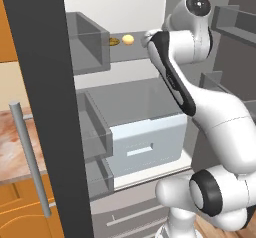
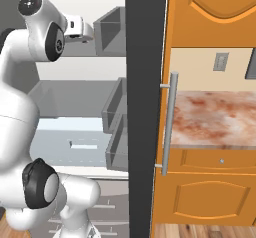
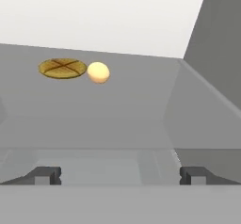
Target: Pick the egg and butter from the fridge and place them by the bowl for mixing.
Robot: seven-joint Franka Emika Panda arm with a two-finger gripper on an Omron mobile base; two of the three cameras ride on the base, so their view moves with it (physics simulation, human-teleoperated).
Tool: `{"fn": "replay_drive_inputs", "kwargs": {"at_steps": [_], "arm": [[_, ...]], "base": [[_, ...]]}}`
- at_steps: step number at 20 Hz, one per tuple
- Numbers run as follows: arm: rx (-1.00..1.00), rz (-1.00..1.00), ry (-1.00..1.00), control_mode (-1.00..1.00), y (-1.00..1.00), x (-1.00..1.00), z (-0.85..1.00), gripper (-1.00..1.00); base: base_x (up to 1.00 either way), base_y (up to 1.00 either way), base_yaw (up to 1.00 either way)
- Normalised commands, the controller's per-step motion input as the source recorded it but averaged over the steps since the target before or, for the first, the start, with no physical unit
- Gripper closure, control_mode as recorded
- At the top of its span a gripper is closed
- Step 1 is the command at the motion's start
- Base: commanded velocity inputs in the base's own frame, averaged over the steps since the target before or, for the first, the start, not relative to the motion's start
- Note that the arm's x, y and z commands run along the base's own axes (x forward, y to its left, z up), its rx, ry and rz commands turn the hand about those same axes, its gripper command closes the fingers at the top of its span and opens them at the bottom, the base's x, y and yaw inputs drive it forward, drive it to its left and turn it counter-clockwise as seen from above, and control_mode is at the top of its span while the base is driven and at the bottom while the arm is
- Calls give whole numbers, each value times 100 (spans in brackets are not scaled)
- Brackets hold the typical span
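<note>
A round, pale tan egg [image 3: 98, 72] sits beside a flat yellow disc [image 3: 62, 68] on the fridge [image 1: 45, 107] shelf. The fingers [image 3: 121, 175] stand wide apart, empty.

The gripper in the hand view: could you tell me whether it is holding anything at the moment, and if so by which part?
Nothing is held. The gripper is open with bare shelf between its fingertips; the egg lies ahead on the fridge shelf, untouched.

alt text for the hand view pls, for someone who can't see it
A small pale egg sits on a grey fridge shelf, touching or nearly touching a flat, round, dull-yellow piece on its left. The open gripper faces them from the near edge of the shelf, its two dark fingertips spread wide, holding nothing.
</note>
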Motion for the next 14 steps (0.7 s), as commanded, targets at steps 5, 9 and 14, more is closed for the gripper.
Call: {"fn": "replay_drive_inputs", "kwargs": {"at_steps": [5,9,14], "arm": [[8,0,-9,-100,41,21,-22,-100],[2,-1,-3,-100,11,25,-4,-100],[1,-1,0,-100,0,61,0,-100]], "base": [[0,0,0],[0,0,0],[0,0,0]]}}
